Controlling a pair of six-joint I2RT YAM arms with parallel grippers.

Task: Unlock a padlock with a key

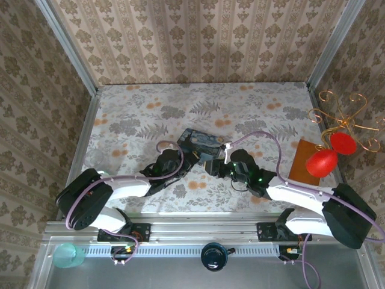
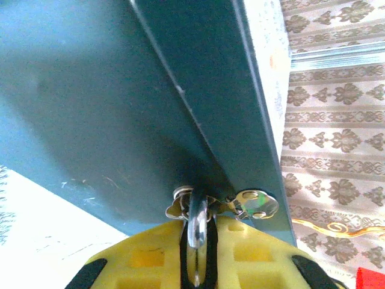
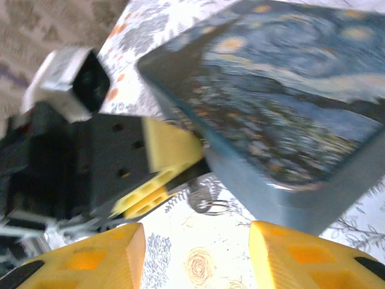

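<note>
Left fingers (image 2: 147, 256) were clamped on the small metal shackle of what seemed the padlock (image 2: 197, 235), hanging at the latched edge of the tin (image 2: 90, 90); right fingers (image 3: 102, 253) stood apart, empty, facing that same edge from nearby.

Beige damask wallpaper (image 1: 198, 36) covers the back wall and both side walls (image 1: 30, 90) under soft, even light. Bare metal posts (image 1: 68, 45) rise at the far corners of the table (image 1: 150, 102), whose pale cloth shows grey leaves and orange flowers. An aluminium rail (image 1: 198, 224) runs along its near edge.
</note>
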